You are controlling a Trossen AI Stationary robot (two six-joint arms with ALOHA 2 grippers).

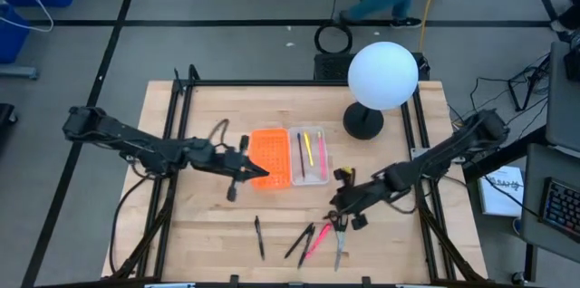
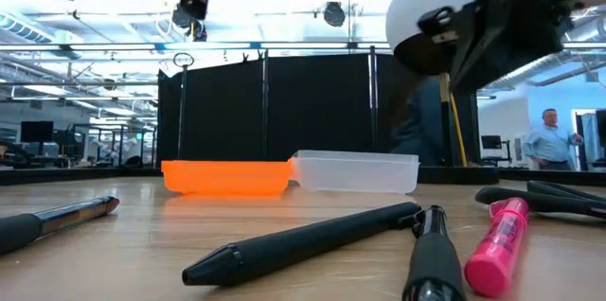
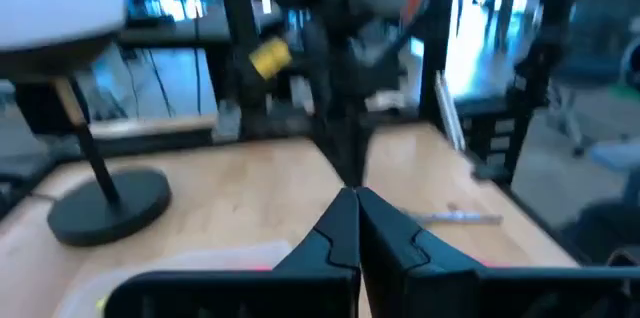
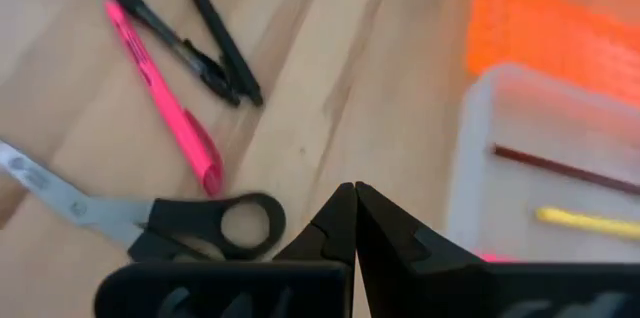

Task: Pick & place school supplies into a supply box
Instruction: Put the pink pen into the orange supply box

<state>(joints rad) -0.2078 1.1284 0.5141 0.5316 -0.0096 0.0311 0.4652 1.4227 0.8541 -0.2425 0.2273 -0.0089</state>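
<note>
The supply box lies open in mid-table, with an orange grid half (image 1: 270,157) joined to a clear half (image 1: 308,154). The clear half holds a yellow pen (image 4: 585,221), a dark red pencil (image 4: 560,168) and something pink. Near the front edge lie one black pen (image 1: 259,236), two crossed black pens (image 1: 299,241), a pink pen (image 4: 165,108) and the black-handled scissors (image 4: 150,220). My left gripper (image 1: 258,172) hovers shut at the orange half's near left edge. My right gripper (image 1: 337,199) hovers shut above the table between the scissors' handles and the clear half.
A white globe lamp (image 1: 383,75) stands on its black base (image 1: 363,121) at the far right of the table, just behind the box. Black frame rails run along the table's left and right sides. Bare wood lies to the left of the single pen.
</note>
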